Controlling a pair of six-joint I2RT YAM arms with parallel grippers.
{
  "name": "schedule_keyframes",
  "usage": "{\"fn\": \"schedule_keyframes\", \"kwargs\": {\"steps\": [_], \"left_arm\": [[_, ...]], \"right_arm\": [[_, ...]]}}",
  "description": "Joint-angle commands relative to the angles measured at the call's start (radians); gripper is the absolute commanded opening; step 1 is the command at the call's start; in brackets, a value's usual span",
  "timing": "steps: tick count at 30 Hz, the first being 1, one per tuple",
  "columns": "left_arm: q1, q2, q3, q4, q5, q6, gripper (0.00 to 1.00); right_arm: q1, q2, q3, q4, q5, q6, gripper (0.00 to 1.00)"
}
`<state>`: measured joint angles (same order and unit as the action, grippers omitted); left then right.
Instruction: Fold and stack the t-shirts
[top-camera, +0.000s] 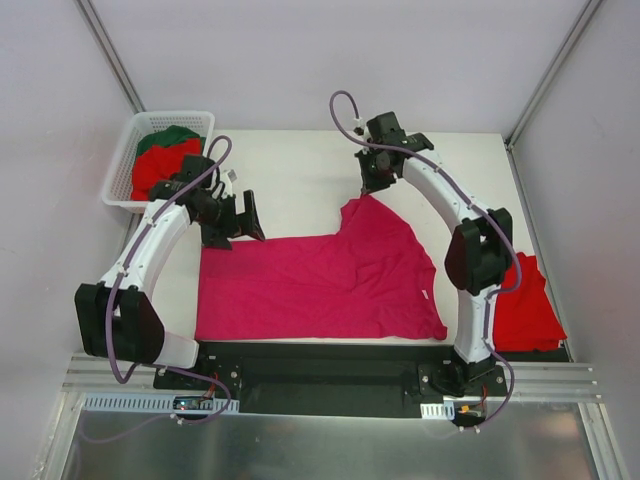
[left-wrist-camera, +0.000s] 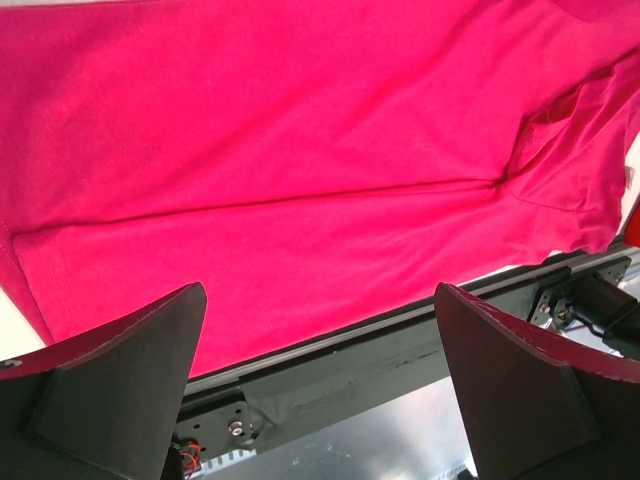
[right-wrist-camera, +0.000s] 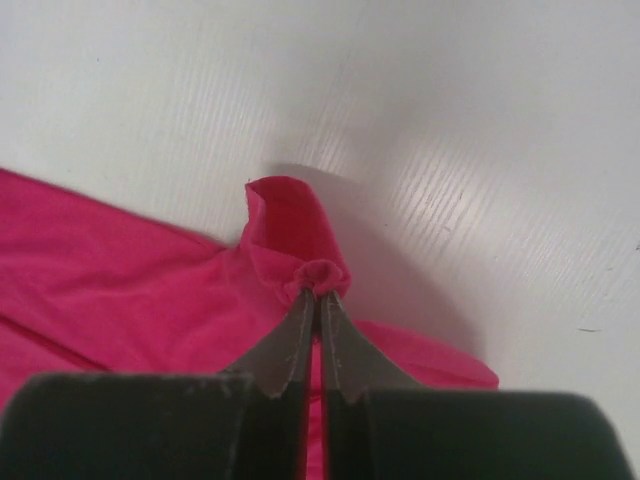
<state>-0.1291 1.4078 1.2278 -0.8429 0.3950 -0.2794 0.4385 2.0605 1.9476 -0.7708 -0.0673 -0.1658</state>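
Right gripper (right-wrist-camera: 320, 292) was clamped at its tips on a fold of the magenta t-shirt (top-camera: 320, 285); left gripper (left-wrist-camera: 320, 295), spread wide and empty above the cloth, should pinch equally before lifting.

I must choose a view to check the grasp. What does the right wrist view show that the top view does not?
Only the right wrist: the right gripper shut on a bunched bit of the pink shirt. Only the top: the open left gripper, the basket holding a red shirt and a green shirt, a second red shirt at the right. Both: the pink shirt on the white table.
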Motion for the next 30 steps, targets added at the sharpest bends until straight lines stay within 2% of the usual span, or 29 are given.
{"fn": "schedule_keyframes", "kwargs": {"steps": [1,8,13,21,30], "left_arm": [[0.006,-0.055,-0.014,0.013,0.031,0.003,0.99],[0.006,-0.098,-0.045,0.018,0.035,-0.004,0.99],[0.006,-0.133,-0.076,0.021,0.034,-0.012,0.99],[0.006,-0.158,-0.093,0.025,0.039,-0.023,0.99],[0.006,-0.168,-0.113,0.034,0.044,-0.037,0.99]], "right_arm": [[0.04,-0.14,-0.111,-0.022,0.031,0.012,0.01],[0.074,-0.305,-0.297,-0.025,0.026,0.045,0.01],[0.111,-0.408,-0.348,-0.053,0.024,0.064,0.01],[0.183,-0.5,-0.441,-0.093,0.003,0.098,0.01],[0.29,-0.579,-0.542,-0.107,0.047,0.123,0.01]]}}
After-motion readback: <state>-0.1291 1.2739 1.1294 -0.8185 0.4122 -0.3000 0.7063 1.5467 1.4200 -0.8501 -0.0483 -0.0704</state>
